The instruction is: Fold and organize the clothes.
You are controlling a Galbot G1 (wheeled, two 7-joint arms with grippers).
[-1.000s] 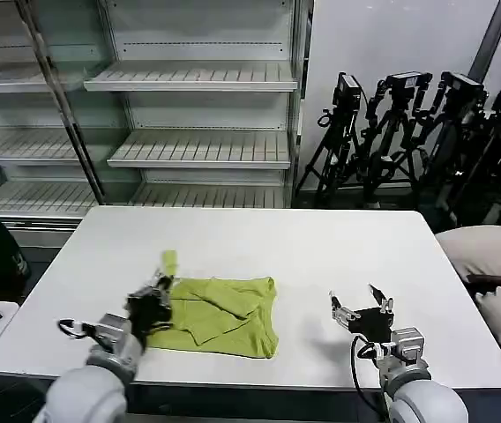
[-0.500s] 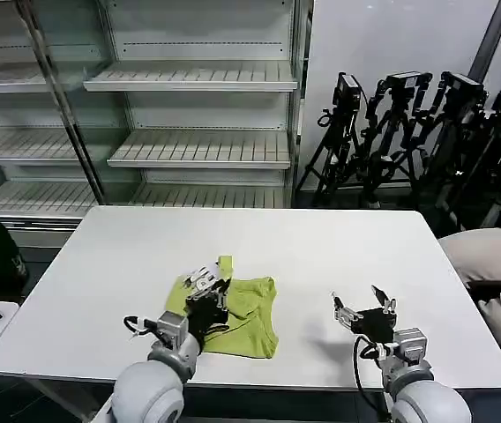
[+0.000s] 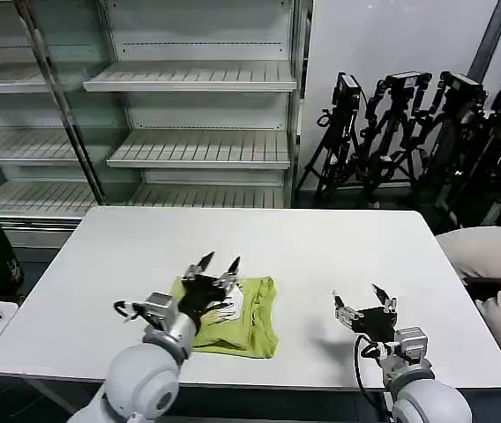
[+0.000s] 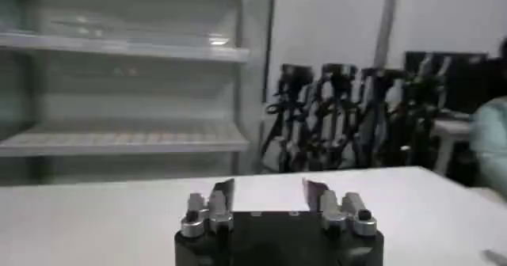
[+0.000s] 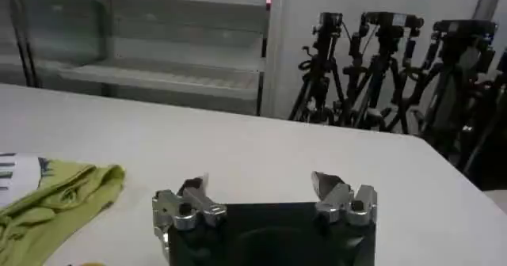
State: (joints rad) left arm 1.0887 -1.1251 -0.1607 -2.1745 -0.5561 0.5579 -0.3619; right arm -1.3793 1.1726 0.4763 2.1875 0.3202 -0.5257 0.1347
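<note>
Left claw over the shirt, fold half done

Left claw (image 3: 219, 263) spread wide, holding nothing, w/ lime shirt (image 3: 246, 315) just below it on the white surface (image 3: 321, 247), bunched, creased, uneven edges. Right claw (image 3: 364, 304) open, empty, shirt well apart to its left. Risk: thin fabric may spring back or snag on a tip, undoing the fold

Left gripper (image 3: 218, 262): moved from the desk's (image 3: 339, 238) left front edge to above the shirt (image 3: 243, 310); fingers now spread, sleeve released. Shirt: left portion folded inward, outline narrower, farther from the left edge. Right gripper: no change recorded.
</note>
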